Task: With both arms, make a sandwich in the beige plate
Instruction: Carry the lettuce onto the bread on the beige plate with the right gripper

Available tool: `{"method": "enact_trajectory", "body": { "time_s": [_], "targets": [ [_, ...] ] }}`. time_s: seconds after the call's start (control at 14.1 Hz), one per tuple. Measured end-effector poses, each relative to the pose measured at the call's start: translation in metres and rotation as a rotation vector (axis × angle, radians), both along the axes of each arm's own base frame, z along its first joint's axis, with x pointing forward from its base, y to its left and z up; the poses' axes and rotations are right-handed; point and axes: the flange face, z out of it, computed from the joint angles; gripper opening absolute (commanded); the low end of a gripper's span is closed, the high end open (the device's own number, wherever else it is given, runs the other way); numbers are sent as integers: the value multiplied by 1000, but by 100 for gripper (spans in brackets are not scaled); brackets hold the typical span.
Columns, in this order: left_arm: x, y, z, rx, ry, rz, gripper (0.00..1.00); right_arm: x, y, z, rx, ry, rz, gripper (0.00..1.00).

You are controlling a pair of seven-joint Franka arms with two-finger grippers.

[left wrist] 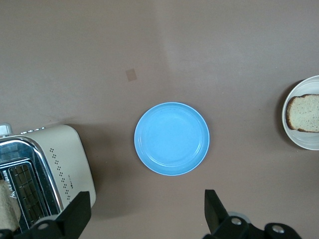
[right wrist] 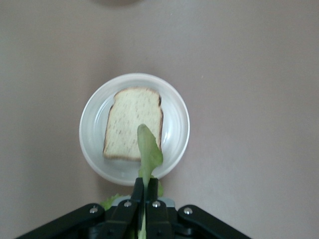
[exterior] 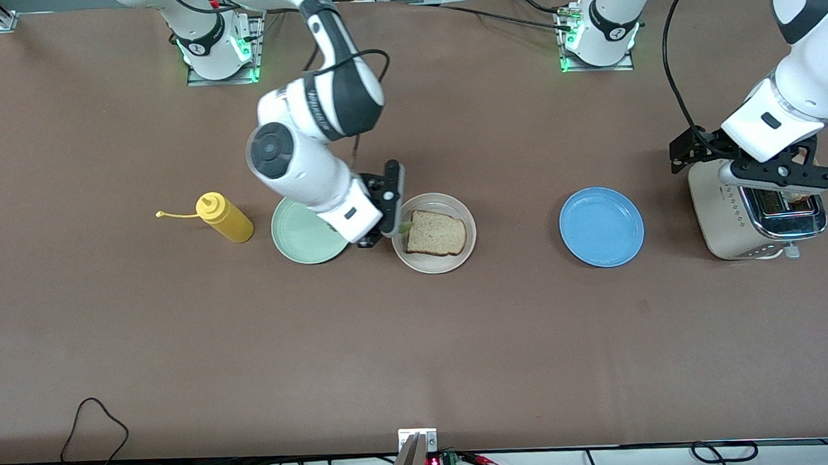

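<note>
The beige plate point(exterior: 455, 207) holds one bread slice point(exterior: 436, 233) in the middle of the table. My right gripper point(exterior: 394, 228) hangs over the plate's edge toward the right arm's end, shut on a green lettuce leaf point(exterior: 406, 227). In the right wrist view the lettuce point(right wrist: 148, 152) dangles from that gripper point(right wrist: 148, 186) over the bread slice point(right wrist: 130, 124) and plate point(right wrist: 175, 124). My left gripper point(exterior: 783, 176) hovers open over the toaster point(exterior: 722, 223). In the left wrist view its fingers point(left wrist: 79, 208) stand wide apart around nothing, and another bread slice point(left wrist: 7, 209) sits in the toaster point(left wrist: 55, 164).
A pale green plate point(exterior: 301, 235) lies beside the beige plate, partly under the right arm. Toward the right arm's end of it lies a yellow squeeze bottle point(exterior: 225, 217). A blue plate point(exterior: 601, 226) sits between the beige plate and the toaster.
</note>
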Motion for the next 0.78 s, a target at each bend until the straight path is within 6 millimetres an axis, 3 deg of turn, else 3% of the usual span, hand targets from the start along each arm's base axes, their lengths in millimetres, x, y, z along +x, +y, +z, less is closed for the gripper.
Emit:
{"method": "enact_trajectory", "body": {
  "time_s": [0.35, 0.64, 0.71, 0.78],
  "targets": [
    [0, 0, 0, 0, 0, 0, 100, -18, 48, -60, 13, -100, -55, 0],
    [0, 0, 0, 0, 0, 0, 100, -26, 65, -91, 26, -158, -111, 0],
    [0, 0, 0, 0, 0, 0, 100, -27, 68, -96, 30, -166, -127, 17],
    [0, 0, 0, 0, 0, 0, 100, -29, 71, -101, 35, -172, -145, 99]
  ]
}}
